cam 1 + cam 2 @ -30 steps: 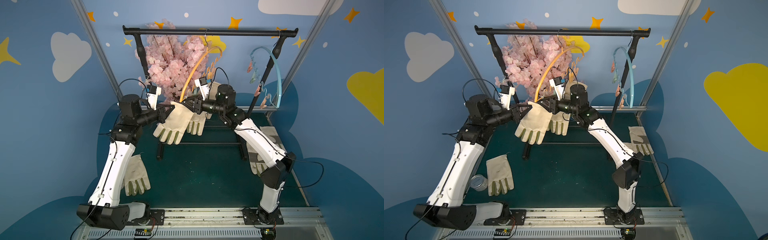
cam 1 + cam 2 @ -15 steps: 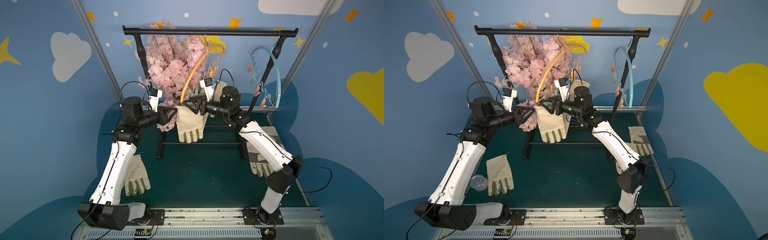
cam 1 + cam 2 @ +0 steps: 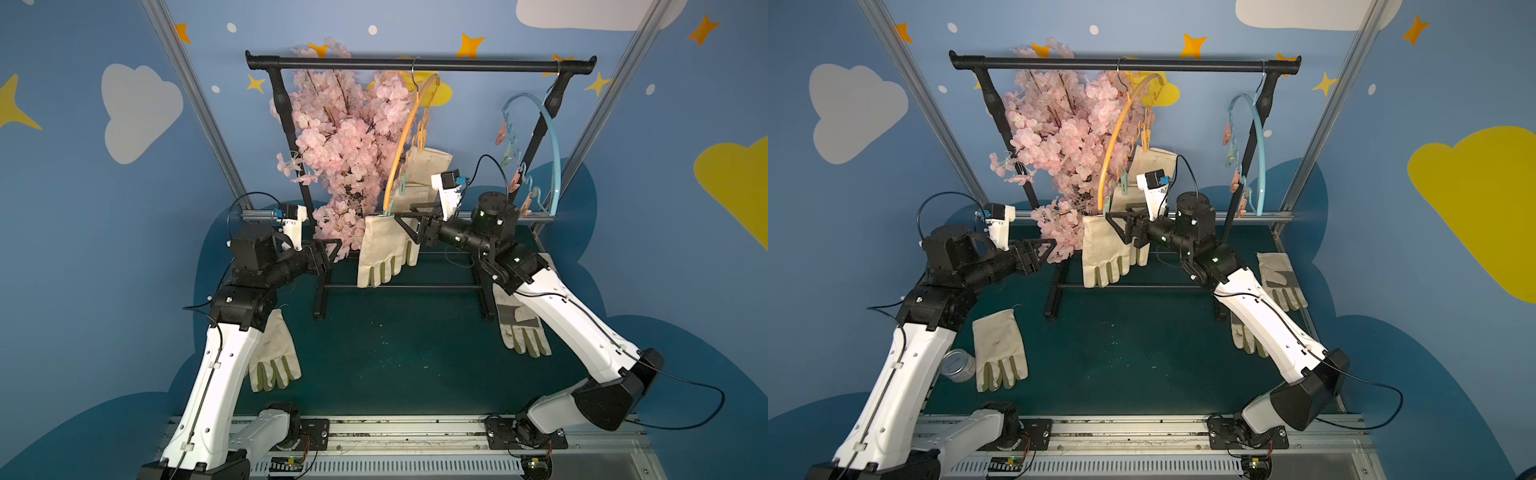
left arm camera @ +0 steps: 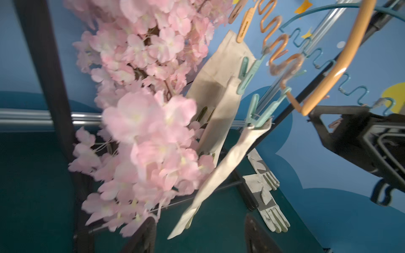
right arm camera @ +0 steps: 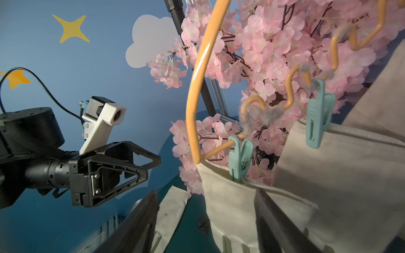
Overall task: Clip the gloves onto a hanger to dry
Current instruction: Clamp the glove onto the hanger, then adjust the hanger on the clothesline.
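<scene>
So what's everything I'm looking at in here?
hung gloves: three, cream, pegged to the orange hanger.
loose gloves: three, cream, on the mat; one near the left arm, two near the right arm.
blue hanger: one, beside the orange one, no gloves.
rack: one, black, carrying both hangers.
blossom branch: one, pink, beside the orange hanger.
can: one, silver, by the left arm.
arms: two, white and black; left tool and right tool open, holding nothing.
</scene>
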Available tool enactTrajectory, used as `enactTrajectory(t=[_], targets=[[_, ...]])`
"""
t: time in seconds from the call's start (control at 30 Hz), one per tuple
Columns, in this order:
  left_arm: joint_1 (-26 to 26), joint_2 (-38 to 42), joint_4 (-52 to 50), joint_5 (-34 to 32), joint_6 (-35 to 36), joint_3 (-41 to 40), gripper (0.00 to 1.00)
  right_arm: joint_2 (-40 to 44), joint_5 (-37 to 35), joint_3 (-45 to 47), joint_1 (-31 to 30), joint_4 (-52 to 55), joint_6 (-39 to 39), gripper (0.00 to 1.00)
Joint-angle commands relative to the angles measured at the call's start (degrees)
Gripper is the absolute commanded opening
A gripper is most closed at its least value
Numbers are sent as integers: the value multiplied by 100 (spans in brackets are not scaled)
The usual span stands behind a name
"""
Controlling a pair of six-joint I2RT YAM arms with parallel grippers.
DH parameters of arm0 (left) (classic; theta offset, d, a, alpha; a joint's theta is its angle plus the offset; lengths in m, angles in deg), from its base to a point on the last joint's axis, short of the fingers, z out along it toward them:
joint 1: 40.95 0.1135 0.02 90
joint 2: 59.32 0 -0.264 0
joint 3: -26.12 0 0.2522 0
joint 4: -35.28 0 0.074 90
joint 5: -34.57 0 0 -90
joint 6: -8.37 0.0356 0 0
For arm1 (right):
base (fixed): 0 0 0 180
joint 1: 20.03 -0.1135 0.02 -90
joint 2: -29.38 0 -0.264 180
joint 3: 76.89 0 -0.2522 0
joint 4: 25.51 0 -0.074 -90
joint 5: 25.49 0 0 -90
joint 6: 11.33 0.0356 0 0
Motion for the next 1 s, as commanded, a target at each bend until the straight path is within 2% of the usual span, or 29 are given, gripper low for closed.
enactTrajectory(t=[0.0,0.07,0.13,0.27,0.4,0.6,0.73,0.9,0.97], targets=[[210,203,-766,-1122,-265,-225,65,321,-291,358,29,183,-242,69],[390,339,-1041,-1434,-422,-434,65,485,-346,615,29,242,-253,69],[566,545,-1078,-1311,-498,-725,65,678,-401,931,29,279,-290,69],[605,861,-1028,-1187,-649,-942,66,1004,-528,1144,38,716,-508,69],[591,864,-922,-679,-832,-801,69,1338,-851,1241,55,1272,-772,69],[366,799,-894,-662,-987,-237,69,1906,-1228,1040,55,1942,-1221,62],[-180,488,-943,-868,-1002,496,69,2068,-1444,452,51,2346,-1529,60],[-1369,-137,-939,-1658,-744,1591,68,2169,-1948,-248,64,2563,-1838,57],[-1755,-434,-913,-1752,-645,2036,68,2211,-2293,-470,81,2556,-1914,54]])
